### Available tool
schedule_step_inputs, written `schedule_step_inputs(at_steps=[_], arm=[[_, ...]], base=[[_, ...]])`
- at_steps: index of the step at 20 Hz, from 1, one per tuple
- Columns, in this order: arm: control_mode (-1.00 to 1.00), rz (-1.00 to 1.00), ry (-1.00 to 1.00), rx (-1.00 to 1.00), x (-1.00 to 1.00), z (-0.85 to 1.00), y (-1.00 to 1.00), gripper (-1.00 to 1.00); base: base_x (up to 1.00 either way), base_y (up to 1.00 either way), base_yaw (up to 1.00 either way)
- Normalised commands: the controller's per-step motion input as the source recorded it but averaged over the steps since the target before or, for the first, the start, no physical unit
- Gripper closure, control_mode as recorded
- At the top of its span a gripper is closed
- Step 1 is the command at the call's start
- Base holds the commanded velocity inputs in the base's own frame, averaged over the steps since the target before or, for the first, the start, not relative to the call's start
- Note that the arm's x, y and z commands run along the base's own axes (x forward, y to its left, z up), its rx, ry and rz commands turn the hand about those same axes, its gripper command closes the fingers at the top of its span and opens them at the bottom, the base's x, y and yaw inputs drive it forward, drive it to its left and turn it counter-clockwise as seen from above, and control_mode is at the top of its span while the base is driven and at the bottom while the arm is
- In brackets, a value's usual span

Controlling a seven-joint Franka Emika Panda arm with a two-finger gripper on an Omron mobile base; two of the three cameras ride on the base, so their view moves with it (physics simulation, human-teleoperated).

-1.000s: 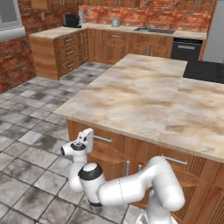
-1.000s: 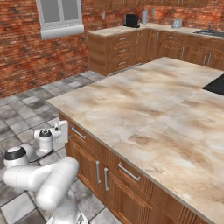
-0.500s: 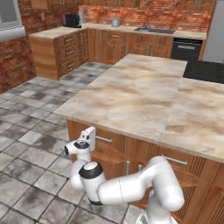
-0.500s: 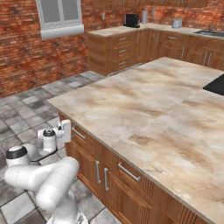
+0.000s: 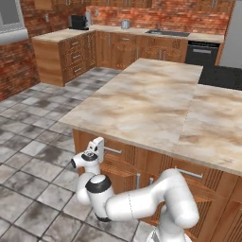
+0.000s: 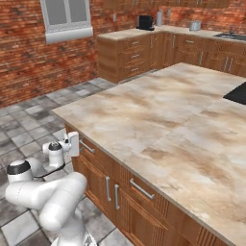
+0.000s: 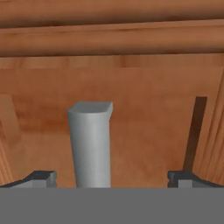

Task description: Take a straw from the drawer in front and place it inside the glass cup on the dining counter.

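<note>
Hand view, drawer handle [image 7: 91,144] between pincer [image 7: 112,177] tips

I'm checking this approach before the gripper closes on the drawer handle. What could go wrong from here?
1. In the hand view the silver handle sits left of centre between the open gripper's fingertips, so closing may catch it unevenly and slip.
2. The drawer is shut tight under the dining counter lip; a pull that isn't straight out might jam it.
3. The arm is folded low beside the cabinets, leaving little room to draw back.
</note>
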Motion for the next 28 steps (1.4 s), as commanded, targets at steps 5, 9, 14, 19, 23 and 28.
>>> schedule_step_inputs(at_steps=[5, 9, 14, 19, 23, 28], arm=[[-1.0, 0.0, -0.11, -0.15, 0.23, -0.53, -0.05, -1.0], [-1.0, 0.0, -0.18, -0.18, 0.28, -0.46, 0.0, 1.0], [-1.0, 0.0, -0.24, -0.19, 0.1, -0.37, -0.03, 1.0], [-1.0, 0.0, -0.26, -0.15, -0.01, -0.08, 0.0, 1.0], [-1.0, 0.0, -0.24, -0.09, -0.27, 0.0, 0.07, 1.0], [-1.0, 0.0, -0.07, 0.0, -0.56, 0.08, 0.33, 1.0]], base=[[0.0, 0.0, 0.0], [0.0, 0.0, 0.0], [0.0, 0.0, 0.0], [0.0, 0.0, 0.0], [0.0, 0.0, 0.0], [0.0, 0.0, 0.0]])
